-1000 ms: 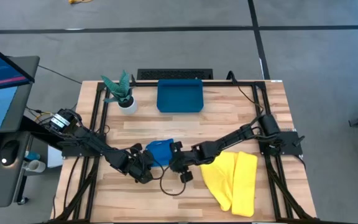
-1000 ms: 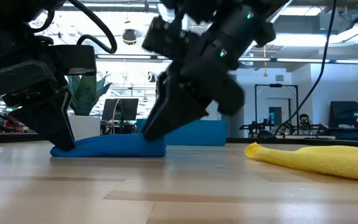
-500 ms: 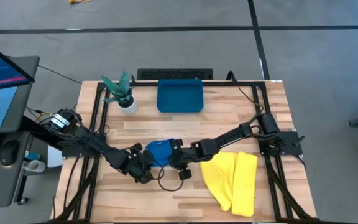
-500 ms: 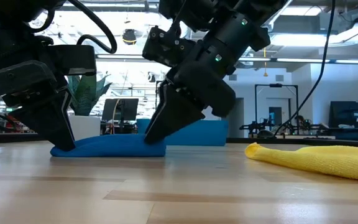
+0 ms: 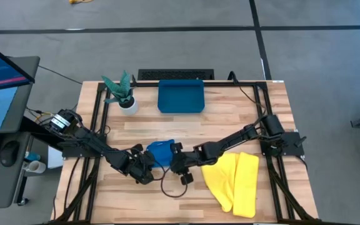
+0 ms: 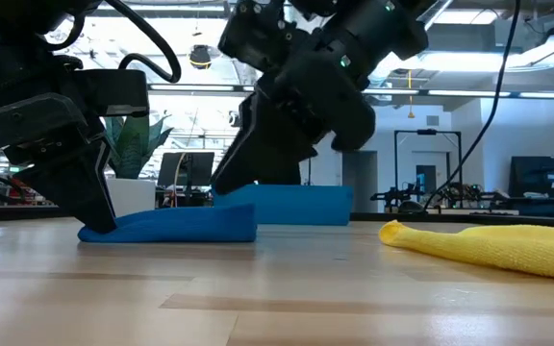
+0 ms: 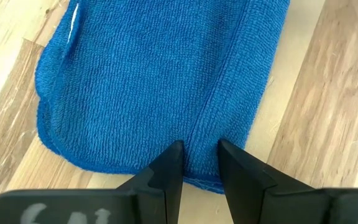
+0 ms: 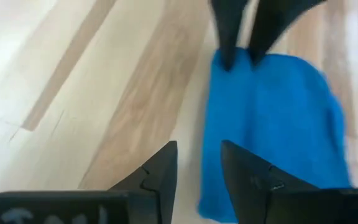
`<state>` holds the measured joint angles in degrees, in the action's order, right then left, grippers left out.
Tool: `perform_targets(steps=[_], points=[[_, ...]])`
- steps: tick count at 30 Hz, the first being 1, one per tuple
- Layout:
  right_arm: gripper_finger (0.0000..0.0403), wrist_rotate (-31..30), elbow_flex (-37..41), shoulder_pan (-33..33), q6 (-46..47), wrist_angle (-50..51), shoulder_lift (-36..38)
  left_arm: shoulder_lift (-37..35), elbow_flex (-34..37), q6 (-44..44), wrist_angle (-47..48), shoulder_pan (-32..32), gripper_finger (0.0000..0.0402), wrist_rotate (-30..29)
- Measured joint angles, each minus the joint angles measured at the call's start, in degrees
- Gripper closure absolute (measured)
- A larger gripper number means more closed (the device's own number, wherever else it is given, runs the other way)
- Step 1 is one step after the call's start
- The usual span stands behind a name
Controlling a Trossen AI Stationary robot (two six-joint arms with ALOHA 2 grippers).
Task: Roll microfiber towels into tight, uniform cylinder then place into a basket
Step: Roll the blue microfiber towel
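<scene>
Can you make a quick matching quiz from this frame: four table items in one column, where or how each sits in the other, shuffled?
Items:
1. blue towel
2. yellow towel
3. tray
4. plant pot

Places:
A. at the far edge, middle of the table
B. spread flat under the right arm, untouched
C. far left, beside the tray
D. mid-table between both hands, its edge pinched by the left hand

Pairs: 1-D, 2-B, 3-A, 4-C

left gripper (image 7: 199,158) pinching; right gripper (image 8: 197,165) raised
</scene>
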<state>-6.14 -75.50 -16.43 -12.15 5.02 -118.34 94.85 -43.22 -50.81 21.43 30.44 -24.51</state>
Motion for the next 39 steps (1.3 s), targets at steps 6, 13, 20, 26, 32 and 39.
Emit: perform_targets(steps=[6, 13, 20, 26, 32, 39], points=[[0.0264, -0.1, 0.1, 1.0, 0.5, 0.3, -1.5, 0.0, 0.0, 0.0, 0.0, 0.0, 0.031, 0.2], [0.0266, 0.1, 0.1, 2.4, 1.6, -0.1, -3.5, 0.0, 0.0, 0.0, 0.1, 0.0, 0.031, 0.3], [0.0265, 0.1, -0.1, 3.1, 2.8, -0.2, -4.5, 0.0, 0.0, 0.0, 0.1, 0.0, 0.031, 0.6], [0.0267, 0.3, -0.1, 3.5, 4.3, -0.1, -4.6, 0.0, 0.0, 0.0, 0.1, 0.0, 0.0305, 0.3], [0.029, 0.2, -0.1, 4.0, 6.0, 0.1, -4.6, 0.0, 0.0, 0.0, 0.1, 0.0, 0.0268, 0.3], [0.0312, 0.1, -0.1, 4.1, 6.2, 0.2, -4.6, 0.1, 0.0, 1.4, 0.1, 0.0, 0.0199, 1.0]])
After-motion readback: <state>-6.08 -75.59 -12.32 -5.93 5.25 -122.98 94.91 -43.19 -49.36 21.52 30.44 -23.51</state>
